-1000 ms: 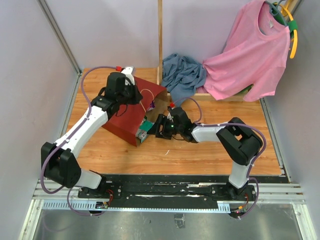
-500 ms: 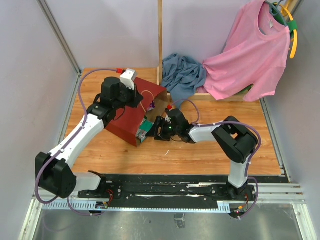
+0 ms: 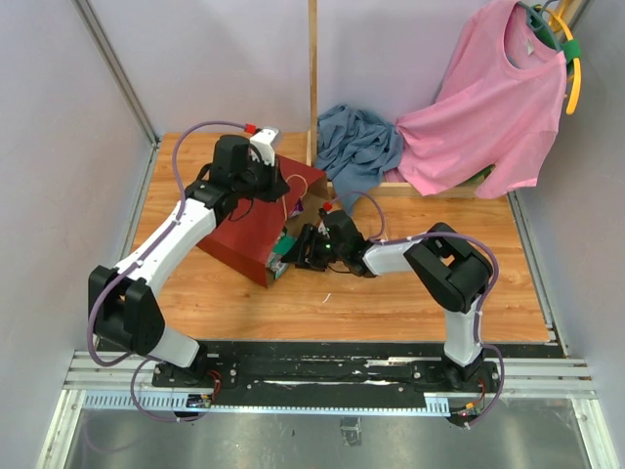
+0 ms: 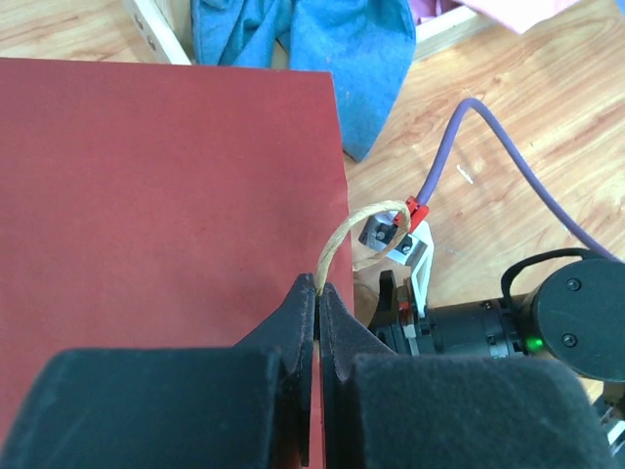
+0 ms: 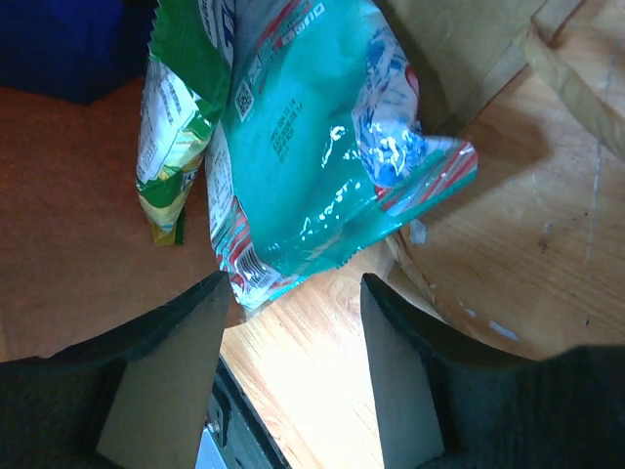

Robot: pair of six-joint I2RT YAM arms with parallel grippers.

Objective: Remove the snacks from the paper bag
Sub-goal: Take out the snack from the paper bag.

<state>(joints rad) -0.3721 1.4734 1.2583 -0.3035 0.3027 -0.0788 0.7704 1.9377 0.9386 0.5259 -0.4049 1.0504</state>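
Observation:
The dark-red paper bag point(image 3: 256, 227) lies on its side on the wooden table, its mouth facing right. My left gripper point(image 4: 318, 288) is shut on the bag's cord handle point(image 4: 354, 225), over the red side point(image 4: 166, 186). My right gripper point(image 5: 293, 293) is open at the bag's mouth point(image 3: 301, 250), just short of a teal-green glossy snack packet point(image 5: 312, 147) that sticks out onto the table. A smaller yellow-green packet point(image 5: 171, 127) lies beside it, and a dark blue packet point(image 5: 68, 44) shows deeper inside. In the top view the teal packet point(image 3: 283, 249) peeks out.
A blue cloth point(image 3: 356, 147) lies heaped at the back behind the bag, also in the left wrist view point(image 4: 322, 49). A pink shirt point(image 3: 483, 107) hangs at the back right. A vertical wooden post point(image 3: 313, 68) stands behind the bag. Walls enclose the table.
My left gripper has moved toward the back right along the bag's upper edge. My right gripper has closed a little, still at the bag's mouth.

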